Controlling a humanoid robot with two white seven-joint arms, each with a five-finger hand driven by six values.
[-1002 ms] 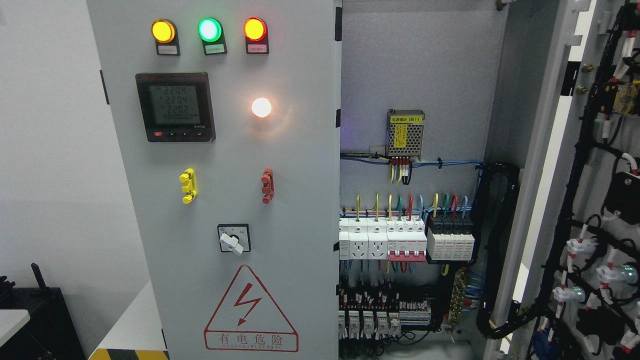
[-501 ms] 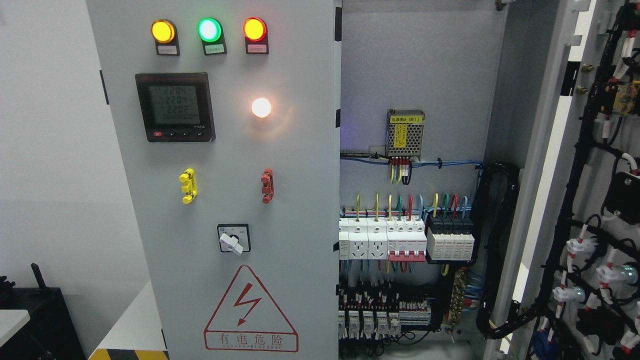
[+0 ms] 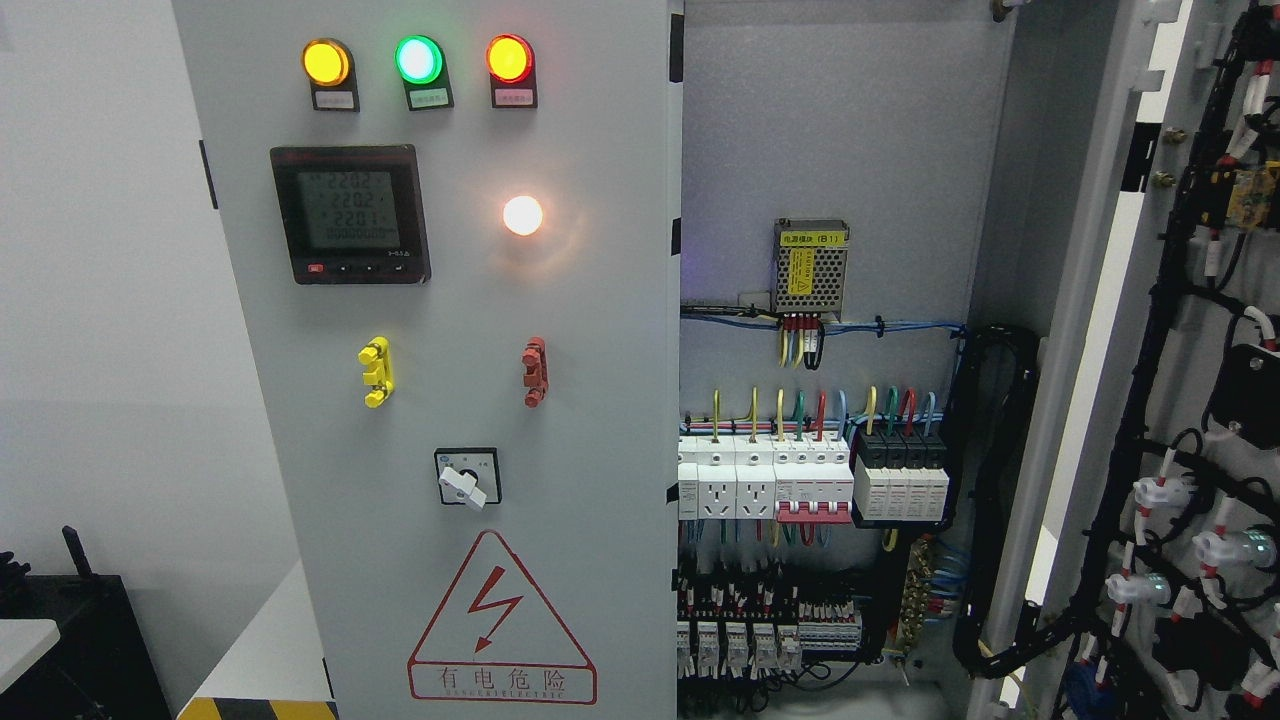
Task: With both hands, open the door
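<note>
While swung wide, right door (image 3: 1150, 400) at frame's right.

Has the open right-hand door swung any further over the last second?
No. The right door has the same edge position against the power supply box and cable bundle inside the cabinet. Neither hand is in view.

— What is seen behind the grey metal cabinet (image 3: 450, 300)?
— A plain white wall (image 3: 100, 300), evenly lit, is seen to its left.
— And lower down?
— A black box-shaped unit (image 3: 85, 640) is placed at the wall's foot, left of the cabinet, with a white tabletop corner (image 3: 22, 645) in front of it. A white ledge (image 3: 265, 650) edged with yellow-and-black hazard striping (image 3: 255, 708) is set against the cabinet's base.
</note>
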